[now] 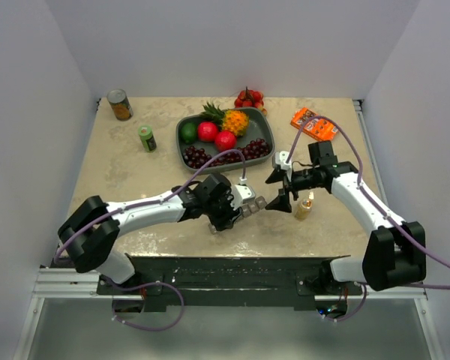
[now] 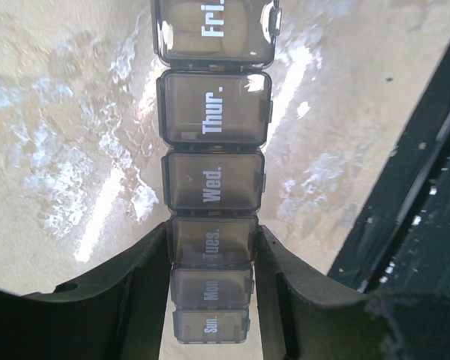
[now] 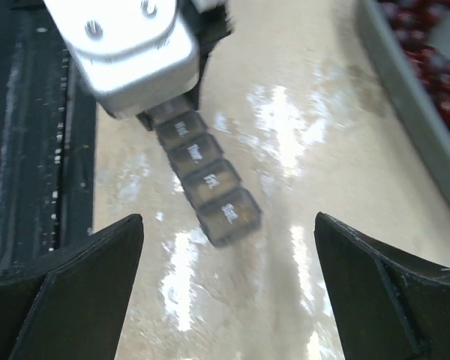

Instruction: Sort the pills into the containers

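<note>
Since we judge the containers (image 2: 214, 180) light, stiff and slick, we grip across the narrow sides. The left hand (image 2: 214, 240) pinches the Sun.-to-Tues. end, near the fruit tray (image 1: 178, 146) on its arm-base side. The right hand (image 3: 229, 219) stands spread at the free end.

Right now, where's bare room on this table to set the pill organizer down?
Free: the patch between green jar, fruit tray and left arm; the near edge in front of the amber bottle. Crowded: mid-table, where left gripper, pill organizer and right gripper meet.
</note>
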`<state>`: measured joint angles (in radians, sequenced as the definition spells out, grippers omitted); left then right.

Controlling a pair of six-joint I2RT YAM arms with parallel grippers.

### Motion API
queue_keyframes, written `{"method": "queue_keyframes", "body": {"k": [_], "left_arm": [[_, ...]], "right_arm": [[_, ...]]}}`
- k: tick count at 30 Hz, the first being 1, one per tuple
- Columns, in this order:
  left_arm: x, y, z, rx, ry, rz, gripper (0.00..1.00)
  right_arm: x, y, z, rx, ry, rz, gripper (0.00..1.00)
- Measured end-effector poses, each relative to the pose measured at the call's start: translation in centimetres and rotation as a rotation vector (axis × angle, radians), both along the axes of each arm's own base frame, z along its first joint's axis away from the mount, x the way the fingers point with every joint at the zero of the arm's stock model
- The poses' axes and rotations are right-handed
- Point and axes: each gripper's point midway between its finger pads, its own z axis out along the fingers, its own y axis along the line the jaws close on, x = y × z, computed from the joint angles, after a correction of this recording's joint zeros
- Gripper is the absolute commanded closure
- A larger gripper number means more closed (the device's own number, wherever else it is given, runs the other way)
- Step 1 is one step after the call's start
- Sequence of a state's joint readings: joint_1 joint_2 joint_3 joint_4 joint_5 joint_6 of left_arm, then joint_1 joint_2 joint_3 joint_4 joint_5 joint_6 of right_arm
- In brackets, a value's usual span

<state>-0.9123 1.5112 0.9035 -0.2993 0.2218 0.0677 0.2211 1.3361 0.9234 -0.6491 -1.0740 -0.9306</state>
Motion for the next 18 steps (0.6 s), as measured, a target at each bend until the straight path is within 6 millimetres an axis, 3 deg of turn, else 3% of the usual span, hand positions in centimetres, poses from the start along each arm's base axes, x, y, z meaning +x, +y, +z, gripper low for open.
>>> {"method": "queue_keyframes", "body": {"k": [7,11,18], "left_arm": [[0.5,0.7,-4.2,0.11,0.04,0.031,0.98],[1.3,0.3,-4.8,0.115,0.025,0.054,0.88],[2.4,-0.1,-4.6,0.105,-0.001,0.108,0.42]], "right_arm": [[2.1,-3.0,1.4,-0.014,-0.049,-0.137,0.01],[2.4,-3.4,1.5,-0.015,-0.049,-0.159,0.01],[2.5,-3.6,1.5,-0.015,-0.049,-0.165,0.01]]}}
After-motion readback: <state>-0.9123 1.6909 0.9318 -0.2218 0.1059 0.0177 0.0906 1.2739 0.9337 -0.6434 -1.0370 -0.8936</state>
